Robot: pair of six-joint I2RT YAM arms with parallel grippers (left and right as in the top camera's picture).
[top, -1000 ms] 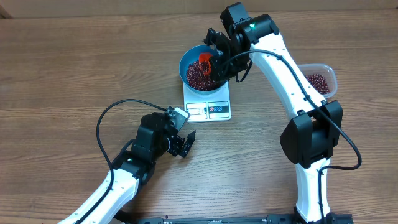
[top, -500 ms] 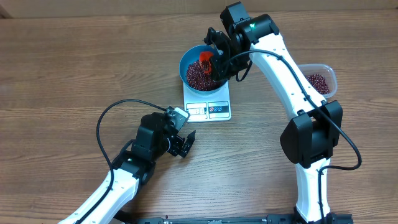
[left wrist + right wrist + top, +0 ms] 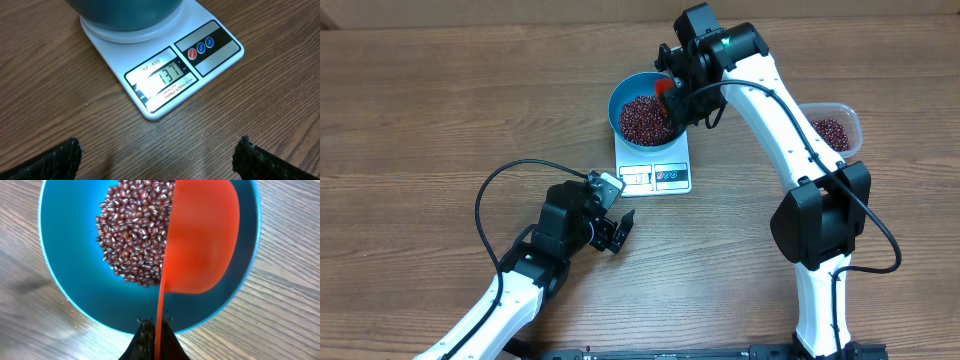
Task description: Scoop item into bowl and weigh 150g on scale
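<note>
Now in the tool: the right gripper [image 3: 152, 332] is pressed together on the thin handle of a red scoop [image 3: 200, 240]. The scoop hangs tilted over the side of the bowl nearest that arm, and no beans show on its visible face.
Beans: a loose dark red heap [image 3: 132, 235] lies in the bottom of the bowl, just beside the scoop.
Bowl: the teal bowl [image 3: 65, 280] sits on the platform of the scale.
Scale: the white scale [image 3: 165, 75] shows 137 on its display, which is short of the 150 wanted.
Supply: a clear tub [image 3: 835, 125] with more beans stands well apart, on the far side of the right arm.
Left gripper: its fingers [image 3: 155, 160] are spread wide with nothing between them, low over the table [image 3: 280, 110] in front of the scale.
Step in hand: by my judgement this is topping up, and only a small gap is left.
Doing it well: fetch only a part scoop and tip it slowly so the beans trickle in. Pause for the reading to settle. Hold the scoop clear of the rim so nothing presses on the scale.
Risk: a full pour would likely overshoot, and beans would then have to be lifted back out.
</note>
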